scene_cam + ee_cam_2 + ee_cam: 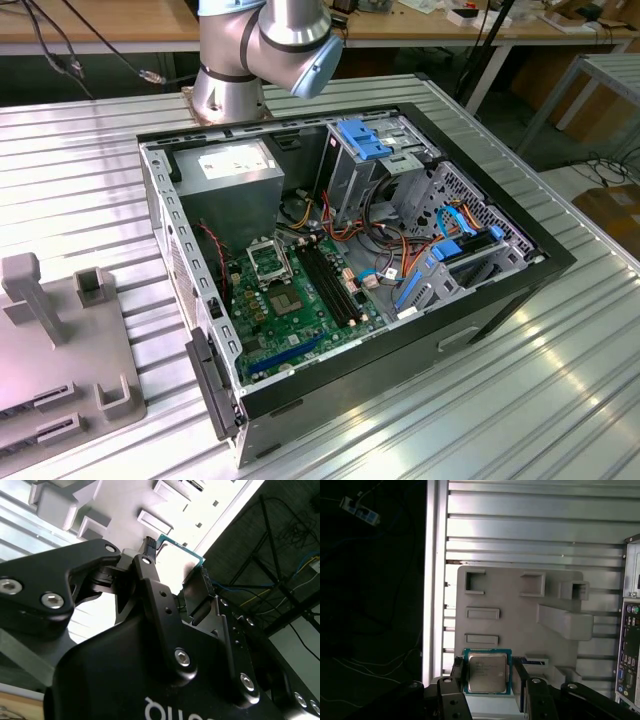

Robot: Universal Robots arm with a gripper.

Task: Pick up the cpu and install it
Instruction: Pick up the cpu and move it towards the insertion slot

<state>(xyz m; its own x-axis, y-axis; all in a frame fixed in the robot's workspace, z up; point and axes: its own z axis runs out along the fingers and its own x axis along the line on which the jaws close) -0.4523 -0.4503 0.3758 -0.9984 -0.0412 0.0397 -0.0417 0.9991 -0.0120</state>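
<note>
tool (488,670) clamped on the thin square silver-faced cpu (487,674) by two opposite edges, over grey moulded tray (520,625) on ribbed metal bench (520,525); open black pc case (400,370) beside the tray

cpu (487,672): dull metal face (green rim) | gripper (489,676): matt black | table (520,530): ribbed shiny metal

Open computer case (420,345) on a ribbed metal table (520,420): green motherboard (290,325) with silver-framed socket (266,262) inside it, arm base (232,85) just beyond it, grey moulded tray (60,350) to the exterior view's left.
</note>
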